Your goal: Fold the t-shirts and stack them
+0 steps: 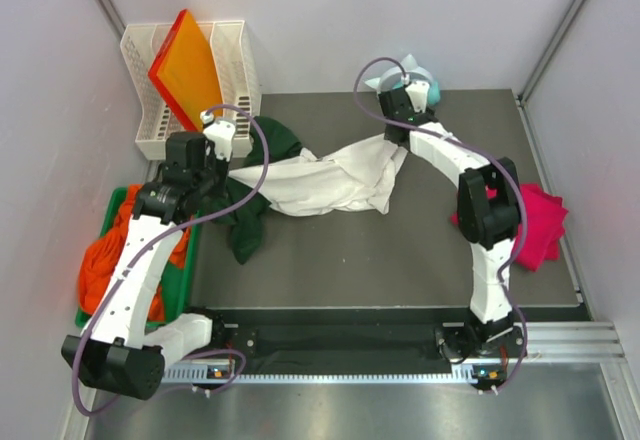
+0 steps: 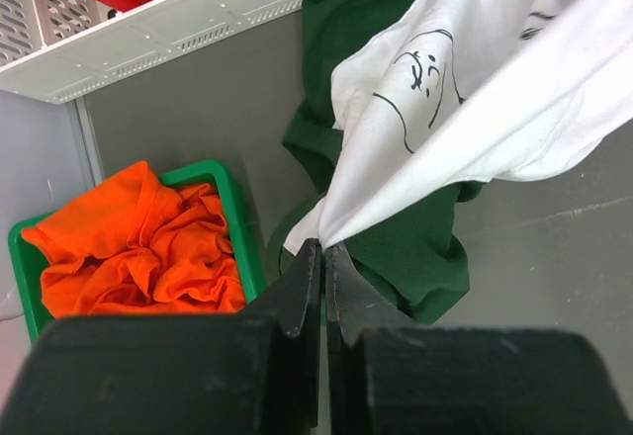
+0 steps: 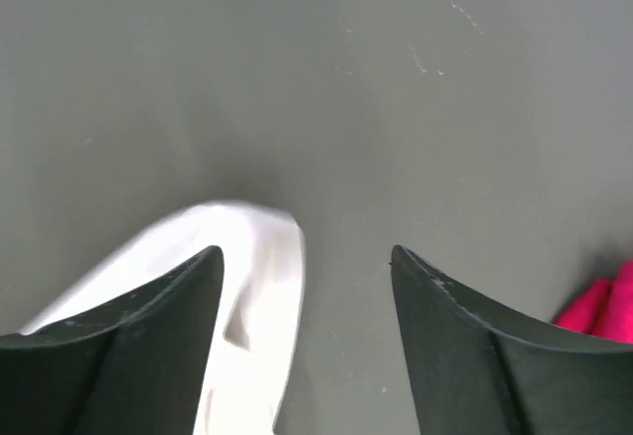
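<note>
Left tool (image 2: 323,257) clamped, one white shirt (image 2: 514,109)

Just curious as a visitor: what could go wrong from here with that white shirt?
The left gripper pinches only a thin corner of the white shirt, so it might slip free. The white shirt drapes over the green shirt, which could drag along. The right gripper is open, holding nothing, so that end may bunch.

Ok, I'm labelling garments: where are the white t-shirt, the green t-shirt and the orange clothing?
white t-shirt (image 1: 330,182), top external view, middle of its bunched body.
green t-shirt (image 2: 420,247), left wrist view, fold below the white t-shirt.
orange clothing (image 2: 148,247), left wrist view, crumpled middle.
</note>
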Robot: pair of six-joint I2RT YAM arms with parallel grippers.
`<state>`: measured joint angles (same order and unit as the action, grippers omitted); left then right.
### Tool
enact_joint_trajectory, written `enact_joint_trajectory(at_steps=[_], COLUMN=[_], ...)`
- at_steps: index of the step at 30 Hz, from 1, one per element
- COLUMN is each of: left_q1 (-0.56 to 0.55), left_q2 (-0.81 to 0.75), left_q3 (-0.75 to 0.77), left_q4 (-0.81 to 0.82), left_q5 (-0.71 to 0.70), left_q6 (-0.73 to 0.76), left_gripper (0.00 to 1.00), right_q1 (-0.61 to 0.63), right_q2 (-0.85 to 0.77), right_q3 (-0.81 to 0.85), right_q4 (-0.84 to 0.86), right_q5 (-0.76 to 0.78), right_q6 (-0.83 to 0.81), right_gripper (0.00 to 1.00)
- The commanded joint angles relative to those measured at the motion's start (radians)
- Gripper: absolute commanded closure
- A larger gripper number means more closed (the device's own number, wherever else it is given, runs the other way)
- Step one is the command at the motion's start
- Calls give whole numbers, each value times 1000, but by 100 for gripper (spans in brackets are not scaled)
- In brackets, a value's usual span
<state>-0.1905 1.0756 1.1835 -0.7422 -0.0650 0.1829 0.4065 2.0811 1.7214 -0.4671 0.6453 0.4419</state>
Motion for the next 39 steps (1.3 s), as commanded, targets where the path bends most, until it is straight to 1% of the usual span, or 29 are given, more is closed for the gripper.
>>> enact_joint_trajectory(at_steps=[1, 2, 4, 5, 7, 9, 11, 17, 29, 35, 39], left_q1=[6, 6, 6, 6, 6, 6, 6, 6, 6, 6, 6], left_q2=[-8, -5, 0, 4, 6, 15, 20, 20, -11, -14, -11], left_q3=[1, -1, -4, -10, -18, -24, -25, -33, -47, -53, -55], left_q4=[17, 26, 32, 43, 55, 63, 67, 72, 52, 47, 50], left_q5=[-6, -4, 2, 2, 11, 19, 24, 39, 24, 19, 21], left_q6=[0, -2, -3, -6, -8, -8, -13, -19, -8, -13, -17], left_gripper=[100, 100, 100, 100, 100, 100, 100, 100, 100, 100, 100], right_q1=[84, 103, 167, 192, 271, 336, 353, 350, 262, 236, 235], right_q2=[-151, -179, -258, -283, -341, -354, -343, -283, -138, -136, -191], right_q3=[-67, -127, -189, -248, -311, -370, -397, -436, -417, -440, -491], right_q4=[123, 152, 169, 183, 206, 214, 191, 177, 179, 191, 243], right_q5=[-4, 4, 27, 21, 7, 10, 13, -2, -87, -92, -92], right_q6=[-68, -78, -85, -88, -88, -71, -36, 11, 46, 64, 69], right_gripper=[26, 23, 23, 24, 26, 30, 34, 39, 44, 50, 48])
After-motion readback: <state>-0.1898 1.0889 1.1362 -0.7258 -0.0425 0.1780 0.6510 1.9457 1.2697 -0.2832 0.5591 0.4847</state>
